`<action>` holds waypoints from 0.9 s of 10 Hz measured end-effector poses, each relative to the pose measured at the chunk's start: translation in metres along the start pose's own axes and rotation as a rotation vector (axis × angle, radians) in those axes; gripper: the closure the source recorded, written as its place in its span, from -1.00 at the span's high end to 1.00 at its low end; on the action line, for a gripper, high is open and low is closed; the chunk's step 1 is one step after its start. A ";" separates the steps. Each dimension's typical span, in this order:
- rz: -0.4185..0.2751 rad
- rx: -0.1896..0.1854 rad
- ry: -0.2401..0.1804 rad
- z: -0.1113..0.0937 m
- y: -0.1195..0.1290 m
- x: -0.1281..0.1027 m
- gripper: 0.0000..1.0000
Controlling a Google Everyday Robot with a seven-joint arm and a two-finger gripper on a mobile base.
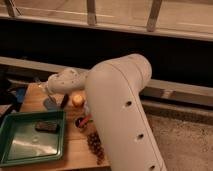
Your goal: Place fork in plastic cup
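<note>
Take the green tray (25,142) at the near left of the wooden surface (75,147) as your anchor. The plastic cup (50,104), short and grey-blue, stands upright just beyond the tray's far rim, toward its right half. Your claw (44,91) hangs at the end of the white arm (120,100), right above that cup and past the same far rim; you cannot tell whether it is spread or pressed together. A thin grey sliver rises beside it, but you cannot tell if that is the fork. Off the tray's far right corner sits a yellow ball (77,100), with a dark oblong thing (64,100) between it and the cup. Just right of the tray stands a dark little cup (81,122) holding something red, and nearer you a brown cluster (95,145). Inside the tray, by its far rim, lies a dark block (46,127).
</note>
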 end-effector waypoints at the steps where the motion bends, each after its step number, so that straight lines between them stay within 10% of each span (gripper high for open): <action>1: 0.010 -0.008 0.003 0.004 -0.001 0.004 -1.00; 9: 0.077 -0.060 0.005 0.025 -0.008 0.031 -1.00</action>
